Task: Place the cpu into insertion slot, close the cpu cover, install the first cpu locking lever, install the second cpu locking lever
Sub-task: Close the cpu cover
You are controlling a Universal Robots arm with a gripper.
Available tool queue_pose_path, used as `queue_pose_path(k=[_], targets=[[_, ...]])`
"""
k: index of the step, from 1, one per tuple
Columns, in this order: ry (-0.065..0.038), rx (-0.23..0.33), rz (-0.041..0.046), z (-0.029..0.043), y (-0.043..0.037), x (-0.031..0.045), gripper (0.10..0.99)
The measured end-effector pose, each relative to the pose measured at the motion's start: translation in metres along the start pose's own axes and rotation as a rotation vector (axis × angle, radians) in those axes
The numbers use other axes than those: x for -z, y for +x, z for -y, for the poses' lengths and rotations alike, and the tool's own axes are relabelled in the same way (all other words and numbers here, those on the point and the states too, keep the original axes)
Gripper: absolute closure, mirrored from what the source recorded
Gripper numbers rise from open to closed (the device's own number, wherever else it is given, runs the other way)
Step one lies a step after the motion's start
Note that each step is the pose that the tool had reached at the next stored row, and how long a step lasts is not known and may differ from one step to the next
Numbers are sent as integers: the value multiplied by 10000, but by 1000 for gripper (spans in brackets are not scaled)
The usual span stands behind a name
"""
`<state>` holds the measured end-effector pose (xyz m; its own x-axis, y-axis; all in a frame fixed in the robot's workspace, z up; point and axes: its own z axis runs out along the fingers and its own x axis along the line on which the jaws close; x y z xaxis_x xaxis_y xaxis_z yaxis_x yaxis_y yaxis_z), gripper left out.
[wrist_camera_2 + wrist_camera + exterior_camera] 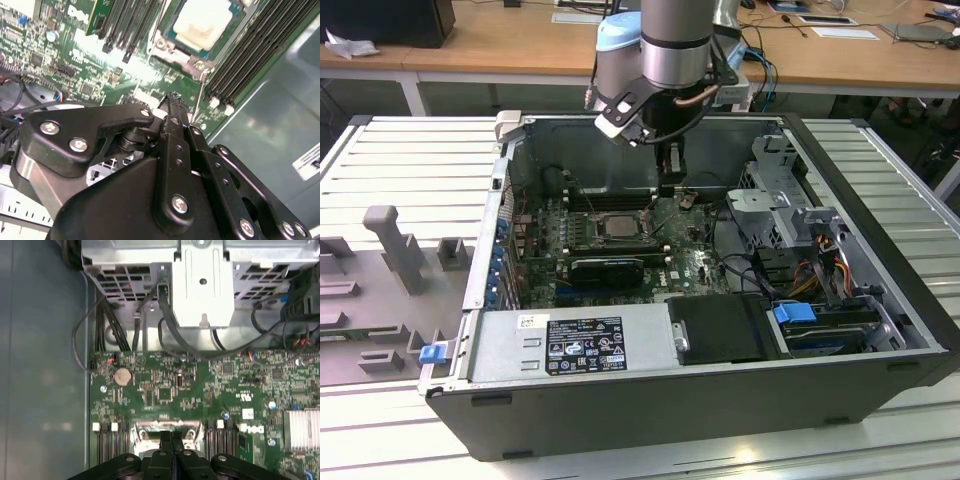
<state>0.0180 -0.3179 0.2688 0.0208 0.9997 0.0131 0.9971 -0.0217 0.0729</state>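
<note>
Exterior view, read from its left to its right.

- Slatted metal table carries a grey fixture block, standing right beside the computer case.
- The case lies on its side with the panel off. There is a blue clip at its near corner on the exterior view's left, and the power supply runs along the near wall.
- The green motherboard sits beyond that. The insertion slot is on its far half.
- The cpu is seated in the slot. In the second wrist view it reads as a pale square lying flat inside the metal frame, with black memory slots on both sides.
- The gripper hangs down into the case just to the exterior view's right of the slot, low over the board. In both wrist views I see the two fingers pressed together, with nothing visible between them. The tips touch neither the board nor the slot's edge.
- First wrist view: a coin cell and a finned heatsink sit on the board beyond the fingers.
- The drive cage fills the case's side on the exterior view's right, with a blue tab nearer the camera.
</note>
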Motion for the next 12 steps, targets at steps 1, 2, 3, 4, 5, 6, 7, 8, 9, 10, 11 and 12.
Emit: queue_pose_path(k=[1, 2, 3, 4, 5, 6, 7, 8, 9, 10, 11, 12], targets=[[7, 1, -1, -44, 1, -4, 980], [19, -1, -2, -93, 2, -8, 980], [25, 2, 0, -131, 3, -10, 980], [26, -1, 0, -162, 4, -13, 980], [27, 1, 0, -183, 4, -18, 980], [26, 1, 2, -195, 4, -28, 980], [27, 3, 8, -206, 4, -38, 980], [27, 1, 11, -227, 4, -43, 980], [27, 0, 11, -265, 5, -50, 980], [26, 2, 7, -296, 7, -66, 980], [26, 2, 8, -305, 7, -75, 980], [26, 2, 10, -312, 6, -94, 980]])
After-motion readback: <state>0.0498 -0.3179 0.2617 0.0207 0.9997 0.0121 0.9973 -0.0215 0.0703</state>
